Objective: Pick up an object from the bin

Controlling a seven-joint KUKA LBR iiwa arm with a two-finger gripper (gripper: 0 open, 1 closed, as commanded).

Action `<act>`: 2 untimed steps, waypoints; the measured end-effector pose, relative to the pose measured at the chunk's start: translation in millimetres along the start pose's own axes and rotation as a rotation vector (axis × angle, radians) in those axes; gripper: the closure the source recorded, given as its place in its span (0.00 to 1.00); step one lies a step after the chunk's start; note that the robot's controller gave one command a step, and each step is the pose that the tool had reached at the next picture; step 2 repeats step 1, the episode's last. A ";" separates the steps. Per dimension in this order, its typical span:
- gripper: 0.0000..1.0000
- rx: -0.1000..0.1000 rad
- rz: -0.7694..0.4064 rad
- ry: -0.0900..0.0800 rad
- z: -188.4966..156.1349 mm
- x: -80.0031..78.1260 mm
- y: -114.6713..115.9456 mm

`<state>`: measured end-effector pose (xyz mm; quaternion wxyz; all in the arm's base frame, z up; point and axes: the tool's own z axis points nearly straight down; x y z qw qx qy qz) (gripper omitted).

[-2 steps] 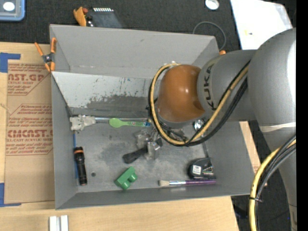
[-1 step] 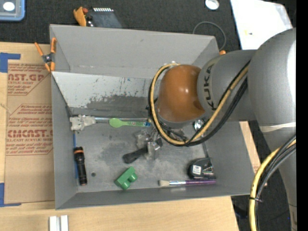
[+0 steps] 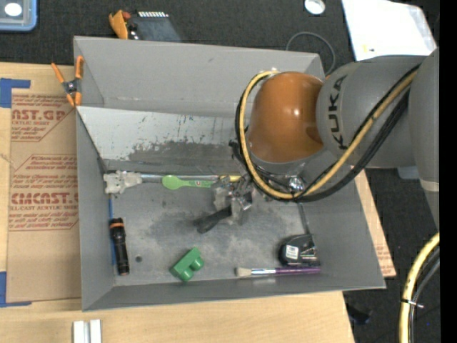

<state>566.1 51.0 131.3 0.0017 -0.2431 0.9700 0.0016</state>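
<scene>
KUKA-lettered arm's (image 3: 371,113) fingers (image 3: 234,200) at a black handle (image 3: 211,222) mid-bin, by a green spoon (image 3: 178,183); open or closed unclear.

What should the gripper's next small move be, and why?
Probably ease straight down a little. The gripper sits mid-bin over the upper-right end of a black stick-like thing, and whether it touches it can't be told. The green utensil lies just beyond, toward the back wall. The green block and tape measure lie well apart, so a short descent looks unobstructed.
</scene>
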 end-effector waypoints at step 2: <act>1.00 -0.003 0.037 0.006 -74.5 40.2 -17.8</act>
